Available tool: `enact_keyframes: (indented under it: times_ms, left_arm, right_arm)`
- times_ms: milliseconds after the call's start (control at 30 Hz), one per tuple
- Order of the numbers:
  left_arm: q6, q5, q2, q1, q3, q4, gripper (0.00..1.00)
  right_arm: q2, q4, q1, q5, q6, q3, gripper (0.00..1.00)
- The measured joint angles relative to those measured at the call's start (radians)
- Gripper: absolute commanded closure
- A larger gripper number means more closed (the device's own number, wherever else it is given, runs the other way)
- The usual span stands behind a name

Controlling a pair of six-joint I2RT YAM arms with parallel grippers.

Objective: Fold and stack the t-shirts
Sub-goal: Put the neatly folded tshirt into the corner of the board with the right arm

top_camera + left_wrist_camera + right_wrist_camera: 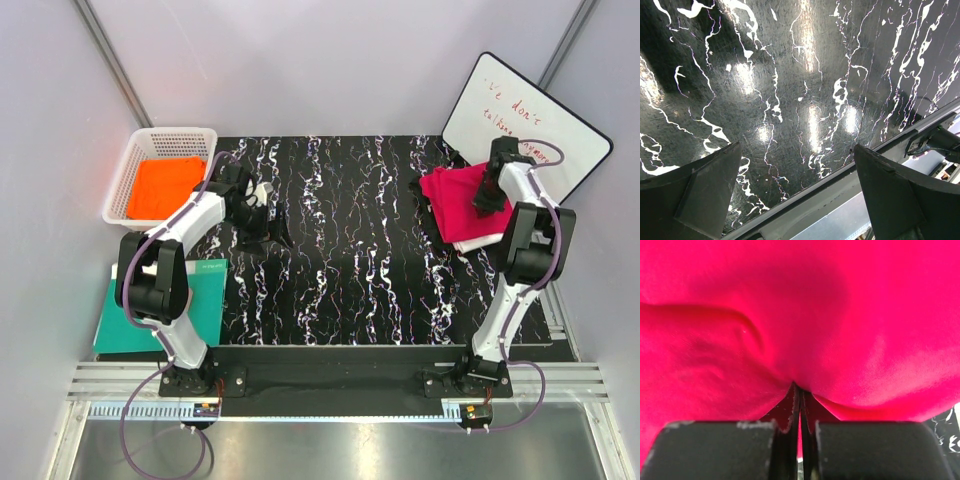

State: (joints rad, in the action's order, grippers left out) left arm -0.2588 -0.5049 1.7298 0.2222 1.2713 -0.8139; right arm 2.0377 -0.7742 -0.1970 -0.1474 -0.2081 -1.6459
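Observation:
The folded crimson-pink t-shirt lies at the table's right back, on top of the white t-shirt, of which only an edge shows. My right gripper is shut on the pink shirt's upper face; the pink cloth fills the right wrist view and pinches between the jaws. The bright orange t-shirt lies folded in the white basket. My left gripper is open and empty above the black marbled table, its fingers wide apart.
A white basket stands at the back left. A teal-green board lies at the table's left edge. A whiteboard leans at the back right, close behind the right arm. The table's front rail shows under the left gripper.

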Motion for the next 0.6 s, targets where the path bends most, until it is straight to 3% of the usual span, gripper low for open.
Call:
enact_keyframes:
  times_ms: [300,367,400,433,500,533,567,600]
  left_arm:
    - [0.0,0.001,-0.007,0.0,-0.004,0.0,0.01]
    - [0.0,0.001,-0.011,0.0,-0.004,0.0,0.01]
    - [0.0,0.001,-0.012,0.0,-0.004,-0.001,0.01]
    - [0.0,0.001,-0.014,0.0,-0.003,-0.001,0.01]
    - [0.0,0.004,-0.02,0.0,0.002,-0.003,0.01]
    - [0.001,0.006,-0.026,0.0,0.007,-0.005,0.01]
    - [0.002,0.01,-0.033,0.0,0.014,-0.006,0.01]
    - [0.005,0.015,-0.042,0.0,0.024,-0.008,0.01]
  right_arm:
    - [0.01,-0.009,0.041,-0.066,0.03,0.001,0.99]
    - [-0.025,-0.017,0.042,-0.04,0.026,0.01,0.9]
    - [-0.055,-0.024,0.042,-0.019,0.02,0.012,0.83]
    - [-0.08,-0.027,0.042,-0.006,0.013,0.012,0.65]
    - [-0.159,-0.031,0.045,0.039,-0.002,0.012,0.4]
    - [-0.204,-0.031,0.046,0.067,-0.008,0.012,0.13]
    - [-0.252,-0.027,0.048,0.096,-0.017,0.011,0.0]
    - [-0.301,-0.019,0.052,0.13,-0.022,0.011,0.0]
